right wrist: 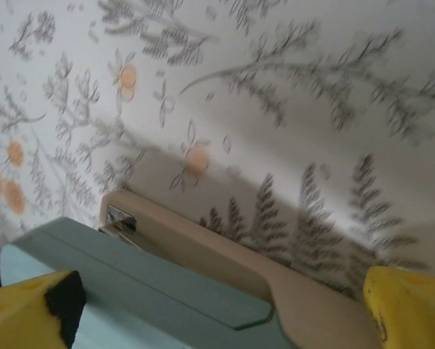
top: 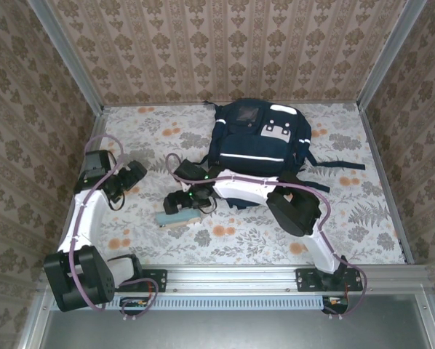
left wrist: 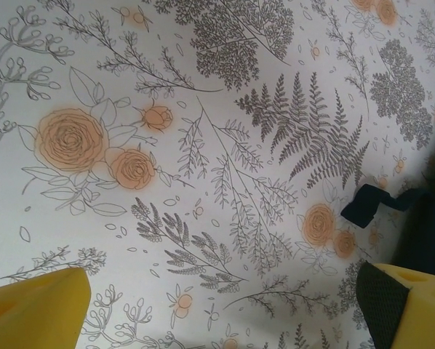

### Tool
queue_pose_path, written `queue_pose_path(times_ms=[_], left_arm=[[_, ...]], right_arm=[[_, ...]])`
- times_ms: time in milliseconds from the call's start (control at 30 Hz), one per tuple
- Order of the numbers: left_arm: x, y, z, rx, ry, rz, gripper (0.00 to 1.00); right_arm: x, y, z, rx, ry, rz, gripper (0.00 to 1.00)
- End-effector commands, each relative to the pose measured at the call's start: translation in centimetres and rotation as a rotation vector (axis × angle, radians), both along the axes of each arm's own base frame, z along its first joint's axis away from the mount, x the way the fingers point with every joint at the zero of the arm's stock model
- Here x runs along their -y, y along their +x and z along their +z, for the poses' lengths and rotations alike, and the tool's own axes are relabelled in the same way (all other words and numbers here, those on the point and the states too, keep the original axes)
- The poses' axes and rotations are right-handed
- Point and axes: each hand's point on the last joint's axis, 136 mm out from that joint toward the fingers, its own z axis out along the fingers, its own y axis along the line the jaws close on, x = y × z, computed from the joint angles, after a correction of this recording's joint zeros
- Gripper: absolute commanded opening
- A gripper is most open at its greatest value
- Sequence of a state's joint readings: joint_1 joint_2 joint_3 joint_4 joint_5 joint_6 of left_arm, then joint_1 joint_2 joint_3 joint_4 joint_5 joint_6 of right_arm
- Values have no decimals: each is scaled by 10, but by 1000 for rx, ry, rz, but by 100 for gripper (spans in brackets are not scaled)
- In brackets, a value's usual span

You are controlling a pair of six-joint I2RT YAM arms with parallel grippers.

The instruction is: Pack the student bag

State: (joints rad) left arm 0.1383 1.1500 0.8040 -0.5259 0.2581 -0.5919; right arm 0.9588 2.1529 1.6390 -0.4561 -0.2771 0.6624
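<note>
The student bag [top: 257, 142], navy blue with white stripes and buckle patches, lies at the back middle of the table; its dark edge [left wrist: 432, 225] and a strap end [left wrist: 377, 203] show in the left wrist view. My left gripper [top: 129, 177] hovers open over bare cloth left of the bag, with nothing between its yellow fingertips [left wrist: 36, 305]. My right gripper [top: 182, 202] stands open just above a teal and beige stapler [top: 177, 218] in front of the bag. The stapler [right wrist: 166, 283] lies between the wide-apart yellow fingertips [right wrist: 410, 305], which are not closed on it.
A floral tablecloth [top: 363, 218] covers the table. Patterned walls with metal frame rails [top: 72, 65] close it in on three sides. The bag's straps [top: 341, 166] trail to the right.
</note>
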Motion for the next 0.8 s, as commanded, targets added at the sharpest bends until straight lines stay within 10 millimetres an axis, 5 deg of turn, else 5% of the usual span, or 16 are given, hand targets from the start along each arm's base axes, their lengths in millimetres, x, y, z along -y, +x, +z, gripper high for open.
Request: queue_pose_path(times_ms=[0,167,533,767], left_arm=[[6,1,1,14,-55,3,97],[7,0,0,12,-63,2,97],[8,-2,0,12,-66,1,97],[6,-2,1,13,-57,8,97]], right_arm=[[-7,-30,22,-54,84,37,100],[-8,-49,22,-31,63,78,100],[7,-38,19,250,-256,206,94],[-3,-32,10,270,-296,228,85]])
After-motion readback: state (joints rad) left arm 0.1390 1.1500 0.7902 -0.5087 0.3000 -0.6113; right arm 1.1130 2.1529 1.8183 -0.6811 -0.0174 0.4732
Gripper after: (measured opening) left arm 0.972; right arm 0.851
